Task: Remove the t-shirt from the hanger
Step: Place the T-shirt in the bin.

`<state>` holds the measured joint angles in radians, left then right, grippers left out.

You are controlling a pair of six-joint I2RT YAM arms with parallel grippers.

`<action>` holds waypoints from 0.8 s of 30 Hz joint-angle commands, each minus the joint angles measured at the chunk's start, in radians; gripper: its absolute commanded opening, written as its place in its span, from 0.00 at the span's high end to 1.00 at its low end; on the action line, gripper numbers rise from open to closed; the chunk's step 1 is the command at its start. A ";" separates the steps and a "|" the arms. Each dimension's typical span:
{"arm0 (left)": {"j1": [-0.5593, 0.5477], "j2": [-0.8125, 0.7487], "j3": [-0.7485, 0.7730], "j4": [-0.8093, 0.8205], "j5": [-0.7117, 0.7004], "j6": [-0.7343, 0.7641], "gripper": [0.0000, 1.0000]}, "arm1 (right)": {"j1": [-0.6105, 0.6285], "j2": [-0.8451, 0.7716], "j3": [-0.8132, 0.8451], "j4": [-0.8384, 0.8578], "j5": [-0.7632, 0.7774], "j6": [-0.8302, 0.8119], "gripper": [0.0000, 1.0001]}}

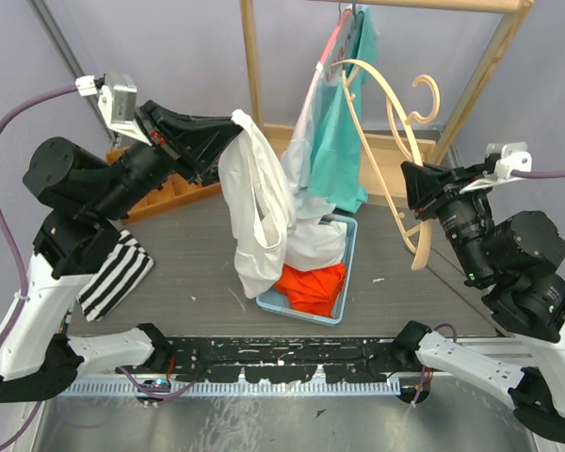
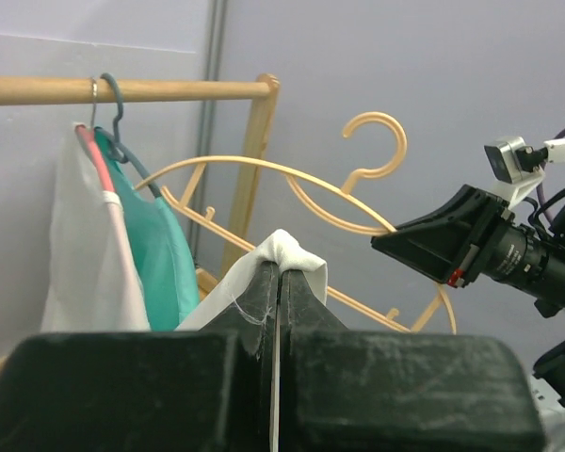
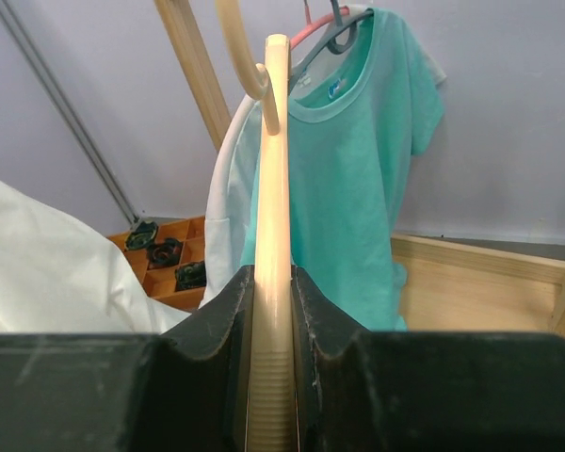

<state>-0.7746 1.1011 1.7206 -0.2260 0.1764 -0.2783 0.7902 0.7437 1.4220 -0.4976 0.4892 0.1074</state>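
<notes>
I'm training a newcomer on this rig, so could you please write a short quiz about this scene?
1. True or false: the white t-shirt hangs on the cream hanger.
2. What does the right gripper hold? A) hanger B) teal shirt C) striped cloth
3. Fill in: the orange cloth lies in the blue ____.
Key: 1 false, the left gripper holds it apart from the hanger; 2 A; 3 basket.
</notes>
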 commanded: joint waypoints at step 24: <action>-0.266 0.190 -0.124 0.093 -0.293 0.084 1.00 | 0.004 -0.005 0.060 0.055 0.203 -0.042 0.99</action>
<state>-1.0096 1.2716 1.6184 -0.1787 0.0189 -0.2501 0.7902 0.7437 1.4567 -0.5049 0.6621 0.0902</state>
